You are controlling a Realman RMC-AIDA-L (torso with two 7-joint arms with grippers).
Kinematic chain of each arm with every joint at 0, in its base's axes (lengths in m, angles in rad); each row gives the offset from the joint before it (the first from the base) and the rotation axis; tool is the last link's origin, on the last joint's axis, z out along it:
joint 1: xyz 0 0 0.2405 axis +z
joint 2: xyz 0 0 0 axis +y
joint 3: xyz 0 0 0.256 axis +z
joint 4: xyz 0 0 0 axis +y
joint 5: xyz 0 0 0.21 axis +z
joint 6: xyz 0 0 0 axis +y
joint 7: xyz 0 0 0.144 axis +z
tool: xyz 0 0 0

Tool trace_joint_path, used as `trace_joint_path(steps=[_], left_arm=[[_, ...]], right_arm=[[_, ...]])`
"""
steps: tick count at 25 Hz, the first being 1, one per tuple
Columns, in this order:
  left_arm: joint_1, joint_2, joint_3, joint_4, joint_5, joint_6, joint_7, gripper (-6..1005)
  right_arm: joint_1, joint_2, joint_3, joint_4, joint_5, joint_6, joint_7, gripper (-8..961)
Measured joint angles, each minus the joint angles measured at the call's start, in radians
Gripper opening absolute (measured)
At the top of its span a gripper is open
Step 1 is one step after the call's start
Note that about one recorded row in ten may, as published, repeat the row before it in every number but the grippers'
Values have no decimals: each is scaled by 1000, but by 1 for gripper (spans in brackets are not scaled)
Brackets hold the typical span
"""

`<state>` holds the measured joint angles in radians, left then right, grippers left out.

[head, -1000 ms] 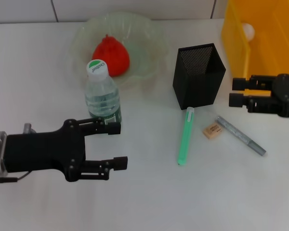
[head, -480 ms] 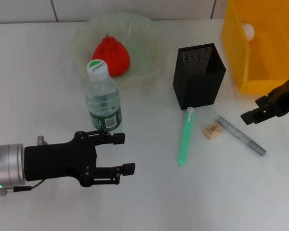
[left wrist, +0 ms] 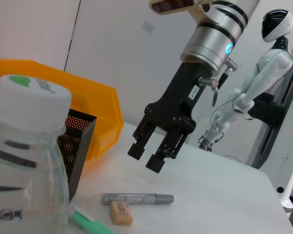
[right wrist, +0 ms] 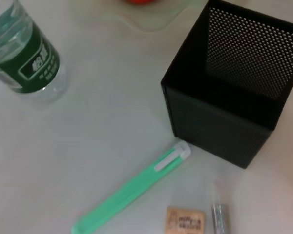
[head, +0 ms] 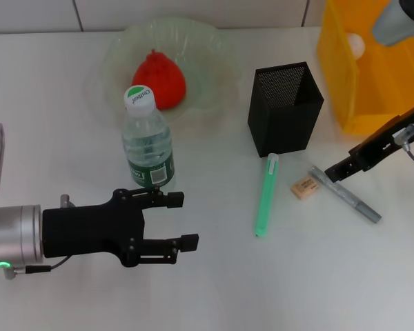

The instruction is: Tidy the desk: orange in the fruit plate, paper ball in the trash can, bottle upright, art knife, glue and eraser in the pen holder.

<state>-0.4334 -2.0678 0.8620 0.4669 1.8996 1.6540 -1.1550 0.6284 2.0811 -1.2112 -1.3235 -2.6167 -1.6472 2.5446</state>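
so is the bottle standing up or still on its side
Upright: the bottle stands on its base on the desk, white cap on top, just in front of the fruit plate.

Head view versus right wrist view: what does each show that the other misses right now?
Only the head view shows the orange sitting in the fruit plate, the paper ball in the trash can, the open left gripper and the right gripper above the grey pen. Both views look down into the pen holder, showing mesh walls. Both show the upright bottle, green pen-shaped tool and eraser.
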Motion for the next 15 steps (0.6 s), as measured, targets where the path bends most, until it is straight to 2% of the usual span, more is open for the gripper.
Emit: trace_joint_path(steps=[9, 15], left_arm=[[-13, 0, 0, -1, 0, -6, -4, 812], [-13, 1, 0, -1, -1, -8, 0, 813]], right_arm=[[65, 3, -48, 128, 88, 107, 25, 635], [83, 4, -131, 190, 93, 176, 142, 629]])
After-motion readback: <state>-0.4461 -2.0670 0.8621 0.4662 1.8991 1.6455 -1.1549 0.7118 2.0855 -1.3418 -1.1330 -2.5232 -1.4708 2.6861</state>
